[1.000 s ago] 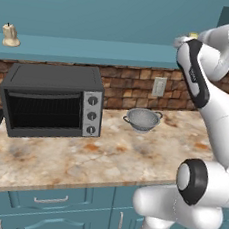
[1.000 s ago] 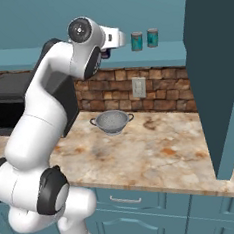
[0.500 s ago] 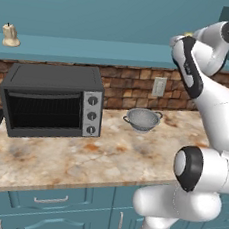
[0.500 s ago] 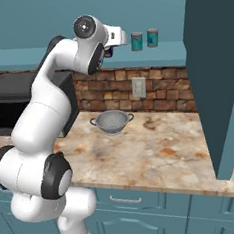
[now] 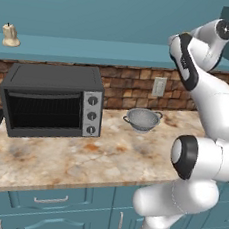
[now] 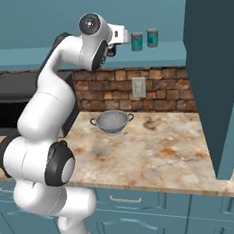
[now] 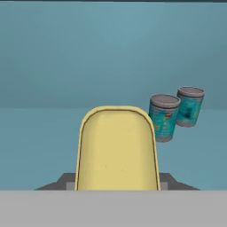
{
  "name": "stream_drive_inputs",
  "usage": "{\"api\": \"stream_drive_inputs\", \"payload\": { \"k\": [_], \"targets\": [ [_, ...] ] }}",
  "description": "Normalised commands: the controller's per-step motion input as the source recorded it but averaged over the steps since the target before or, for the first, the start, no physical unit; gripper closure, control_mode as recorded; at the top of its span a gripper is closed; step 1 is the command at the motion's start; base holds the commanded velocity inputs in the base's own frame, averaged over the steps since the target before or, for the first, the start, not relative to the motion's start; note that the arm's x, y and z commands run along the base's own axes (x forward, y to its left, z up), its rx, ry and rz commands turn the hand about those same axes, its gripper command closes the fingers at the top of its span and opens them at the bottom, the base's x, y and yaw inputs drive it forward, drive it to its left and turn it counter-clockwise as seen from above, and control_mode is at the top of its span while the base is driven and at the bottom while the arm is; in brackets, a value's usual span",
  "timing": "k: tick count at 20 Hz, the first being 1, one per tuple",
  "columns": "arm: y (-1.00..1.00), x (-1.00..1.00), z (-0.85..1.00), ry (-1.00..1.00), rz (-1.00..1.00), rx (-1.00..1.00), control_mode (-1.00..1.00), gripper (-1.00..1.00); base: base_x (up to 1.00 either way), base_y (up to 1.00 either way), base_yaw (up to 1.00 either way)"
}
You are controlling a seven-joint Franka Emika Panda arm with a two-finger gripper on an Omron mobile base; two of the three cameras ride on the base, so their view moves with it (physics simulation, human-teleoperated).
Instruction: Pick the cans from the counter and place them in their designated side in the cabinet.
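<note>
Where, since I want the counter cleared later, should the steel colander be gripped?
Grip the colander by its thin rim from straight above, one finger inside, one outside: it sits upright, mouth up, and the round bowl looks too wide to span.
</note>
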Motion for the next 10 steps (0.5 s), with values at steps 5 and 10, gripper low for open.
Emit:
{"api": "stream_drive_inputs", "payload": {
  "k": [5, 10],
  "targets": [
    [-0.01, 0.2, -0.11, 0.04, 0.0, 0.0, -1.0, 1.0, 0.0, 0.0, 0.0],
    [0.0, 0.21, -0.11, 0.04, 0.0, 0.0, -1.0, 1.0, 0.0, 0.0, 0.0]
  ]
}}
